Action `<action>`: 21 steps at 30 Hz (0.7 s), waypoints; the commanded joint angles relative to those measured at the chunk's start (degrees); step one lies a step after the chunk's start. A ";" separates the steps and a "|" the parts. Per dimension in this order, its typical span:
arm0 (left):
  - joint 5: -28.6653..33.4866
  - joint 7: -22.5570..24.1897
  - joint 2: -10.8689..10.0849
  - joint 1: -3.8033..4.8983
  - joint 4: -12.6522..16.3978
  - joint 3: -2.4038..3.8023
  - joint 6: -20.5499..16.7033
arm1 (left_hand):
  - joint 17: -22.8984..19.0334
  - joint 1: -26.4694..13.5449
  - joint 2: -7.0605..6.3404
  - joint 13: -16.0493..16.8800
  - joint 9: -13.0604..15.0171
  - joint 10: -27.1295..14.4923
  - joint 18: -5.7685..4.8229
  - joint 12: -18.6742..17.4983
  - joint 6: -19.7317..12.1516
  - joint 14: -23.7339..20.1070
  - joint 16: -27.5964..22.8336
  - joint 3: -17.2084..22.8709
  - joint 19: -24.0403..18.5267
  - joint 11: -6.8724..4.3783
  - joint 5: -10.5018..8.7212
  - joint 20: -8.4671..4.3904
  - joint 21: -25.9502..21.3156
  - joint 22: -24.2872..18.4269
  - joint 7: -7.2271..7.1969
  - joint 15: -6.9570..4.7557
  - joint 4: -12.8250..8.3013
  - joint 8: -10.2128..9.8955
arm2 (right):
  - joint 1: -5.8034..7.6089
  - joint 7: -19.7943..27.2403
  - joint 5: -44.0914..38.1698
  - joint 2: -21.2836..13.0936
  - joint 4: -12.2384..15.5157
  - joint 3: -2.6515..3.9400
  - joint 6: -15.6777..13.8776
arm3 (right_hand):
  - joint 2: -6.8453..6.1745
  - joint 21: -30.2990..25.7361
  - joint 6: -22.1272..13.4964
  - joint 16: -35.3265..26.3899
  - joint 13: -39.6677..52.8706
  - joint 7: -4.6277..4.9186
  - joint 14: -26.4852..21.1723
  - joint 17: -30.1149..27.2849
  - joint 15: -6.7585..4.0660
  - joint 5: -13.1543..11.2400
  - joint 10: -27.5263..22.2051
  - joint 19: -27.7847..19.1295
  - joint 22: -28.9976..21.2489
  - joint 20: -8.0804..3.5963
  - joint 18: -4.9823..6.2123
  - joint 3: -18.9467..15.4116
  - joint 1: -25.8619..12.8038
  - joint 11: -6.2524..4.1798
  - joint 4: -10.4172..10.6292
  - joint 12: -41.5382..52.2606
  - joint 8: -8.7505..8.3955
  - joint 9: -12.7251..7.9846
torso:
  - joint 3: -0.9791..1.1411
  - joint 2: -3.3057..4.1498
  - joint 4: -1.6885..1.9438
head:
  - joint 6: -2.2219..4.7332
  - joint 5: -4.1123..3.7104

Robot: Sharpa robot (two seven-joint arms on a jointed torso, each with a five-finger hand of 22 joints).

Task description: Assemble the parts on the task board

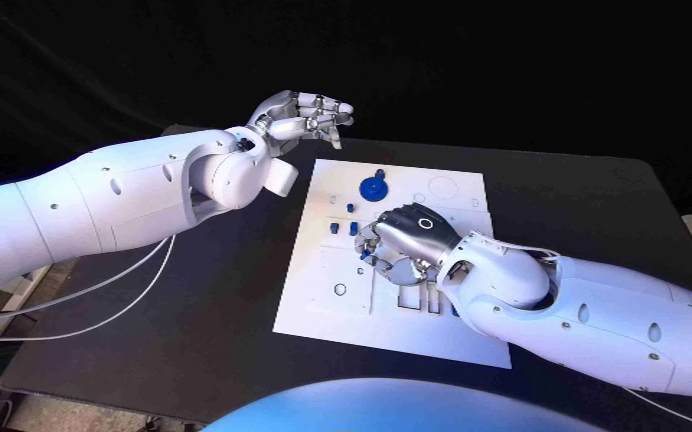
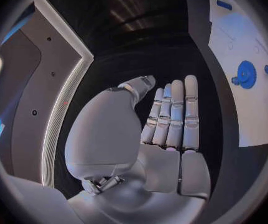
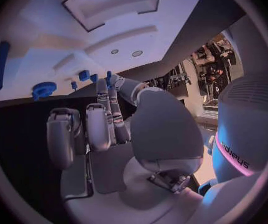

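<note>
- Head view: showed task board (image 1: 325, 292) lying mid-table (image 1: 188, 342), with blue disc part (image 1: 374, 188) near its far edge and small blue parts (image 1: 342, 224) standing just below it.
- Hovered off the board's far left corner: left hand (image 1: 300, 117), released, grasping nothing, fingers straight in left wrist view.
- Rested over the board's middle: right hand (image 1: 407, 242), fingers bent down; grasp could not be told.

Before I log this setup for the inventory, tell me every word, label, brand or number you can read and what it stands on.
"sharpa": on the robot's pale body, by a pink band, printed sideways in the right wrist view.
The white board bears outlines and small blue parts, with no letters or numbers that I can read.
Nothing is readable on the left hand.
</note>
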 commanded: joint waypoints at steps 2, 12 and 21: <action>0.97 0.82 0.66 0.07 -0.19 0.01 -0.80 | -0.06 0.39 0.29 -0.06 -0.07 -0.50 0.65 -0.34 -0.39 0.04 -0.22 0.01 0.37 0.04 -0.07 0.07 -0.36 -0.10 0.11 0.17 -0.23 0.02 | -0.92 1.05 -0.15 0.56 -0.71 -0.08 0.23 | -0.02 -0.06 0.18 0.20 0.09 0.04 2.85 -0.09 -0.39 0.27 0.00 2.40 10.56 -0.22 -0.52 0.04 -0.20 -0.07 0.05 -0.30 0.17 0.08 | 0.04 0.06 -0.02 | -0.56 0.72; 1.02 0.64 0.68 0.08 -0.30 -0.01 -0.84 | -0.06 0.39 0.29 -0.06 -0.07 -0.50 0.65 -0.34 -0.39 0.04 -0.22 0.01 0.37 0.04 -0.07 0.07 -0.36 -0.10 0.11 0.17 -0.23 0.02 | -1.57 0.99 -0.33 0.62 -0.93 -0.16 1.04 | -0.03 0.00 0.14 0.20 0.10 0.07 2.84 -0.11 -0.37 0.30 -0.02 2.43 10.60 -0.21 -0.53 0.00 -0.24 -0.03 0.07 -0.34 0.16 0.10 | 0.22 0.04 -0.09 | -1.15 0.78; 1.02 0.43 0.61 0.08 -0.29 -0.01 -0.57 | -0.08 0.35 0.34 -0.07 -0.08 -0.55 0.64 -0.33 -0.46 -0.04 -0.28 0.00 0.34 0.06 -0.06 0.10 -0.42 -0.13 0.11 0.21 -0.19 0.02 | -1.75 0.86 -0.66 0.78 -1.31 -0.33 1.91 | -0.04 -0.09 0.10 0.22 0.12 0.10 2.84 -0.11 -0.34 0.29 -0.03 2.38 10.55 -0.20 -0.51 -0.04 -0.30 0.00 0.11 -0.38 0.16 0.12 | 0.15 0.08 -0.10 | -1.42 0.76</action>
